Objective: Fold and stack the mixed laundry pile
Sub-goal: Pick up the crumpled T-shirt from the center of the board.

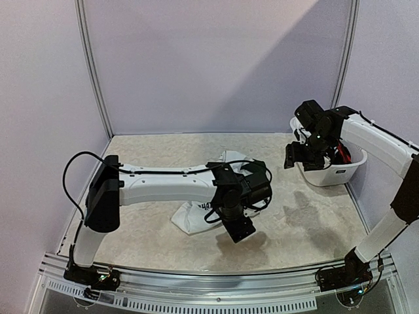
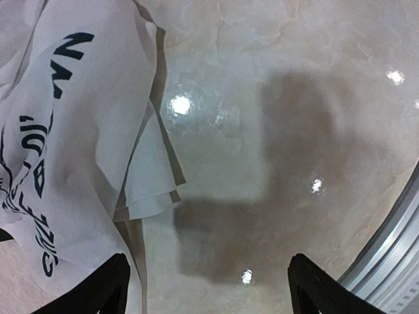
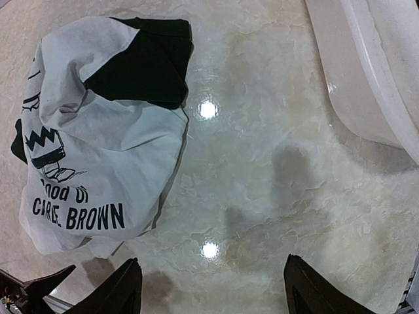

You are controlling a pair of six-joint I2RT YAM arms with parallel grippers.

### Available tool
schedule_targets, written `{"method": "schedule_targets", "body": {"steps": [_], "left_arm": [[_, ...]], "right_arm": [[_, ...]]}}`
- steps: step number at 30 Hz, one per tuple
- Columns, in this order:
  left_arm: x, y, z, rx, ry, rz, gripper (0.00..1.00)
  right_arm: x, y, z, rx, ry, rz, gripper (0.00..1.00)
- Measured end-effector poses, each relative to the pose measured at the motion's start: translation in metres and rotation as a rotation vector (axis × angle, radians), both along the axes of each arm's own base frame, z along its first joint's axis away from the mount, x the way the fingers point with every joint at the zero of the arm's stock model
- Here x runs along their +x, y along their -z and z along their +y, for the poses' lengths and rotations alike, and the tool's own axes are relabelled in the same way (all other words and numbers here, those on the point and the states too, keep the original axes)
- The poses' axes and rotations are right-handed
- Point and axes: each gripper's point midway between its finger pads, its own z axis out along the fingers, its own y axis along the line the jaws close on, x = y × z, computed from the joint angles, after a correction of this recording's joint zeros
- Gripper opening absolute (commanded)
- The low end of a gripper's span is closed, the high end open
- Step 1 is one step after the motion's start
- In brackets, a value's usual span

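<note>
White T-shirt [image 3: 105, 150], black lettering; dark piece [image 3: 147, 65]; white tub [image 3: 373, 65]; beige marbled table [image 3: 262, 163].

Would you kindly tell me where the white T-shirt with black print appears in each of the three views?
Top external: the T-shirt lies near the picture's centre, partly hidden under the left arm.
Left wrist: the T-shirt fills the left side, top to bottom.
Right wrist: the T-shirt takes up the left half.
Shared landmark: its black lettering shows in all three views.
</note>
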Motion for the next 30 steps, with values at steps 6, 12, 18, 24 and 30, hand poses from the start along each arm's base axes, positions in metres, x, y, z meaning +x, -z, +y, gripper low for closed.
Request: {"method": "schedule_targets", "body": {"steps": [6,12,18,24,30], "left_arm": [[0.003,0.012,-0.007,0.010,0.003,-0.013,0.83],[0.006,0.013,-0.012,-0.006,0.001,-0.027,0.82],[0.010,0.013,-0.014,-0.012,0.002,-0.043,0.68],[0.018,0.020,-0.012,0.008,-0.015,-0.084,0.54],[0.024,0.040,-0.011,0.039,-0.026,-0.095,0.19]], "right_arm": [[-0.003,0.001,-0.004,-0.007,0.005,0.014,0.76],[-0.005,0.002,-0.007,-0.012,0.011,0.025,0.76],[-0.005,0.002,-0.007,-0.011,0.015,0.026,0.76],[-0.006,-0.002,-0.008,-0.005,0.021,0.018,0.76],[-0.010,-0.008,-0.010,0.008,0.033,0.003,0.76]]}}
